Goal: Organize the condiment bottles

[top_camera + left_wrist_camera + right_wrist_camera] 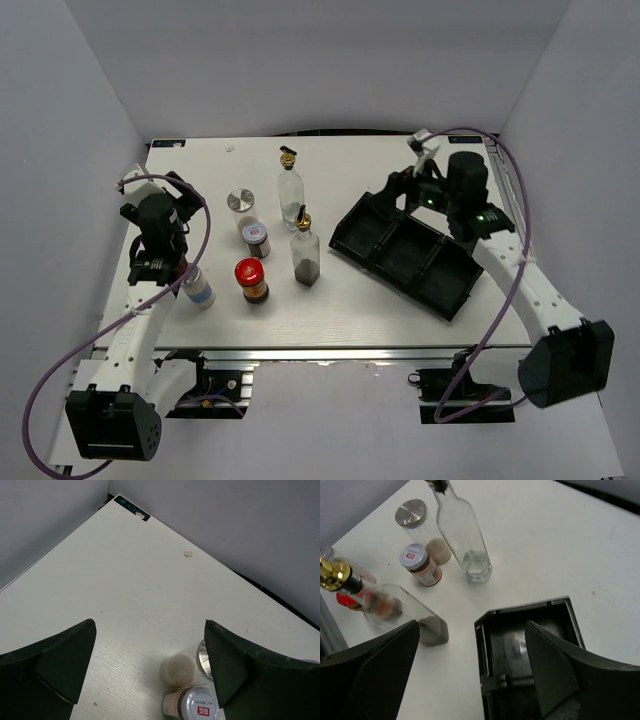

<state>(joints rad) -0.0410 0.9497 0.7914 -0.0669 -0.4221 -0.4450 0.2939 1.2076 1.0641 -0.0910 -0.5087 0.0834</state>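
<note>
Top external view put the left arm at the left side of the pale, wood-grained table (340, 300). Its wrist camera showed the left gripper (150, 642) with matte black wedge fingers spread wide, gripping nothing. Just outside those jaws stood the white blue-banded bottle (199, 289), a smooth cylinder. To its right was the squat red-capped brown jar (251, 281). Low between the left jaws, close to the right finger, sat the white-lidded jar (256, 237) and the clear silver-lidded jar (240, 200), whose lid was partly hidden by that finger. Next came two square-shouldered glass bottles with gold pourers. The taller bottle (290, 195) held a little clear liquid, and the shorter bottle (306, 260) had dark grains at its base. The right gripper (472, 630) hung with its fingers apart over an end compartment of the glossy black tray (400, 255), pinching nothing, with the bottles beyond its left finger.
</note>
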